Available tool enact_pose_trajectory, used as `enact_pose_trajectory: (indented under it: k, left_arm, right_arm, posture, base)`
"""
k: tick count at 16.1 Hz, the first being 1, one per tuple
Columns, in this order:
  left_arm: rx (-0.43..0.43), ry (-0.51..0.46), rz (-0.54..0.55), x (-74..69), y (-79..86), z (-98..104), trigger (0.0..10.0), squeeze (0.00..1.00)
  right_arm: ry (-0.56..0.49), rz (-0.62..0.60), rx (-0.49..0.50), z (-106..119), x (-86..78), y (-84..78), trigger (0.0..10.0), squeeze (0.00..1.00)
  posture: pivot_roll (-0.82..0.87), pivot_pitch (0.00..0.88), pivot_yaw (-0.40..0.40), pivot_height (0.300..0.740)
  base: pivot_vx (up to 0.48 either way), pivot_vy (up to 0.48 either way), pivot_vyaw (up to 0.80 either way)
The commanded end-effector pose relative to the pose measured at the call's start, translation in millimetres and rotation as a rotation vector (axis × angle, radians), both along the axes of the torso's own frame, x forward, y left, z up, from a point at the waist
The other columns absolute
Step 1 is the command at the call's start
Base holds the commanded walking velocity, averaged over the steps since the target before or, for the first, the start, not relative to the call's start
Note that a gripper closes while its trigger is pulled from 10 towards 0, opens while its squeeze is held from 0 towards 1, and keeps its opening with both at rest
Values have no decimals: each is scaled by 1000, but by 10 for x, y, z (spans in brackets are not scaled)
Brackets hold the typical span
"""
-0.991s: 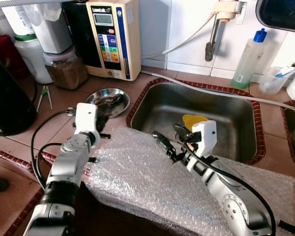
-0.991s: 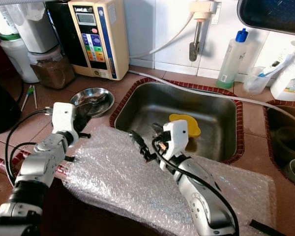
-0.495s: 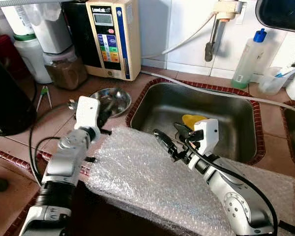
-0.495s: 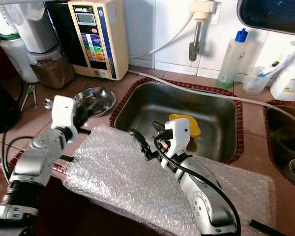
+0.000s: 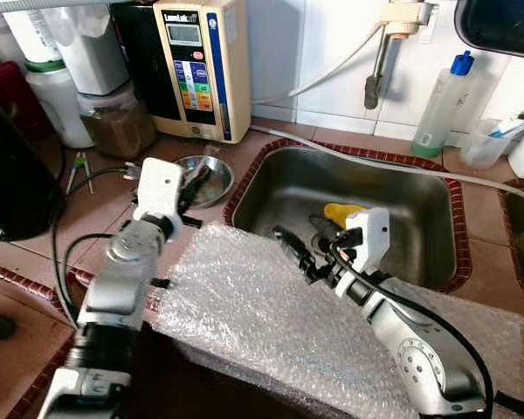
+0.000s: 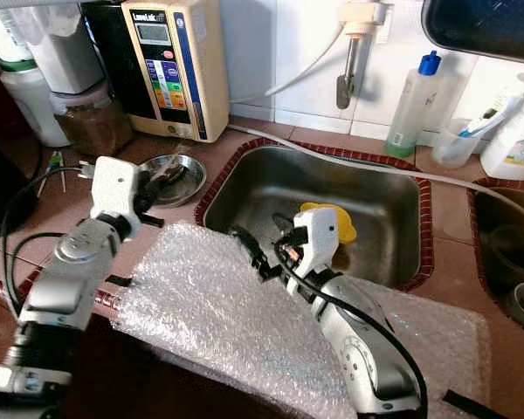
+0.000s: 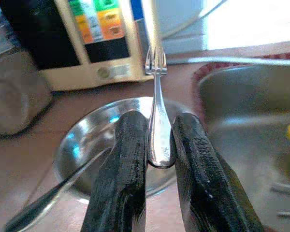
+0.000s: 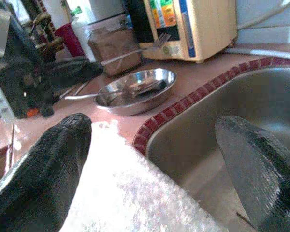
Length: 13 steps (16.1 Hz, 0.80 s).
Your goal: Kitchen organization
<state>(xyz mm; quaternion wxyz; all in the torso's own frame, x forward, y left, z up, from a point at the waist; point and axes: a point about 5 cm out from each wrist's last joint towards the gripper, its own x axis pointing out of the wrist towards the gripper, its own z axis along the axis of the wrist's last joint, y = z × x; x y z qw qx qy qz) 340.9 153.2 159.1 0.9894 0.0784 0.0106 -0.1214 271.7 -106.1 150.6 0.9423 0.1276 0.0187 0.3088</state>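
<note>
My left end effector (image 7: pixel 157 145) is clamping a silver fork (image 7: pixel 156 104) by its handle, tines pointing forward toward the tiled wall. It is hovering directly above the small steel dish (image 5: pixel 203 175) on the tabletop (image 5: pixel 96 188), left of the sink (image 5: pixel 288 188). The fork's long axis is running straight out along my fingers, and the dish below is where it has just come from. My right end effector (image 8: pixel 159 164), fingers spread apart and holding nothing, is waiting over the bubble wrap (image 5: pixel 244 305) at the sink's edge, farther from the dish.

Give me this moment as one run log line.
left pincer: shut on fork, over steel dish | right pincer: open, above bubble wrap
</note>
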Motion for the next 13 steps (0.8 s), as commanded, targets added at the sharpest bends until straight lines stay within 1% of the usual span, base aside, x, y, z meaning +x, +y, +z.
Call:
enact_pose_trajectory:
  k: [1, 2, 3, 5, 6, 9, 10, 11, 12, 13]
  left_arm:
    - [9, -51, -41, -40, -56, 40, 0, 0]
    - [51, -103, -85, -95, -148, 24, 0, 0]
    - [71, -156, -139, -155, -249, 17, 0, 0]
    - [21, -173, -148, -206, -333, -25, 0, 0]
    - [10, -199, -166, -239, -381, -22, 0, 0]
    - [-10, -249, -258, -319, -568, -42, 0, 0]
    - [-10, -259, -278, -331, -604, -36, 0, 0]
    - [-11, -281, -311, -350, -665, -7, 0, 0]
    - [-22, -317, -363, -368, -765, 58, 0, 0]
    - [-25, -325, -387, -371, -812, 74, 0, 0]
  right_arm:
    - [-9, -22, 11, 33, 44, -23, 10000, 0]
    - [-11, -30, 31, 67, 67, -39, 10000, 0]
    - [-1, -55, 65, 83, 85, -67, 10000, 0]
    - [16, -81, 85, 64, 89, -101, 10000, 0]
    - [26, -99, 106, 63, 96, -120, 10000, 0]
    - [70, -167, 240, 107, 169, -196, 10000, 0]
    - [81, -180, 268, 114, 183, -214, 10000, 0]
    - [101, -205, 321, 124, 207, -250, 10000, 0]
    - [132, -240, 409, 141, 246, -320, 10000, 0]
    - [137, -245, 430, 154, 262, -344, 10000, 0]
  posture:
    - [-136, 0, 58, 740]
    - [-137, 0, 56, 740]
    - [-137, 0, 56, 740]
    - [-142, 0, 55, 740]
    - [-143, 0, 54, 740]
    - [-150, 0, 56, 740]
    - [-152, 0, 55, 740]
    - [-152, 0, 55, 740]
    - [-158, 0, 59, 740]
    - [-158, 0, 59, 740]
  base:
    - [0, 0, 0]
    - [0, 0, 0]
    - [0, 0, 0]
    - [0, 0, 0]
    - [0, 0, 0]
    - [0, 0, 0]
    - [0, 0, 0]
    - [0, 0, 0]
    - [0, 0, 0]
    - [0, 0, 0]
